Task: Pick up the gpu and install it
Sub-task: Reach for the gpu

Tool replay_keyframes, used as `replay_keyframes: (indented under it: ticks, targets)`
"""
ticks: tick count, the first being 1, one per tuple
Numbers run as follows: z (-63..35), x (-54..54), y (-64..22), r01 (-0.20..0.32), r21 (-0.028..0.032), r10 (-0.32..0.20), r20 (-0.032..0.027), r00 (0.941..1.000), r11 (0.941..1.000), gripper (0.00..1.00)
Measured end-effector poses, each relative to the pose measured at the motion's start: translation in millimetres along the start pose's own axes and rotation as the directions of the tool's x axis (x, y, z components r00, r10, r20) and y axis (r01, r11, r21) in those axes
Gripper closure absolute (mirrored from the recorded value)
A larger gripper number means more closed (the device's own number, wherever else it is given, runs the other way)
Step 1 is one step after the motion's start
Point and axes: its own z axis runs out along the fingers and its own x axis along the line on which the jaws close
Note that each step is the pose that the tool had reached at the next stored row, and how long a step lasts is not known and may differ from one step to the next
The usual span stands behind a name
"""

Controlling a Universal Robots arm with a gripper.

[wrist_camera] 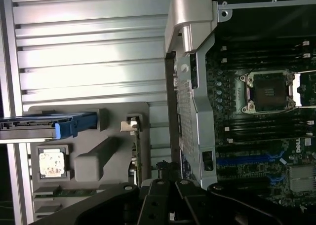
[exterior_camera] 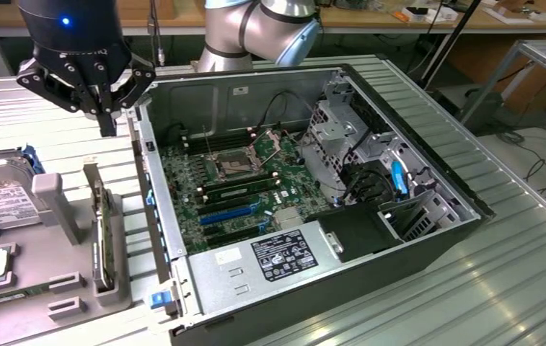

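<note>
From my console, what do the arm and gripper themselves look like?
The gripper is matte black: a round body with a small blue light, and angular linked fingers joined by pivot pins. The arm is smooth silver-grey tubing with rounded joints.

The ribbed metal counter (exterior_camera: 503, 281) I work over carries an open computer case (exterior_camera: 417, 108) and, just beside it toward the exterior view's left, a grey parts tray (exterior_camera: 47, 252).
</note>
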Motion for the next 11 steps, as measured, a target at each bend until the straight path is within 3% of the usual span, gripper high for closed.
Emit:
replay_keyframes:
  ticks: [11]
  targets:
    - [-0.2, 13.6, -1.5, 0.000, 0.0000, 0.000, 0.0000, 1.0000, 1.0000, 0.89]
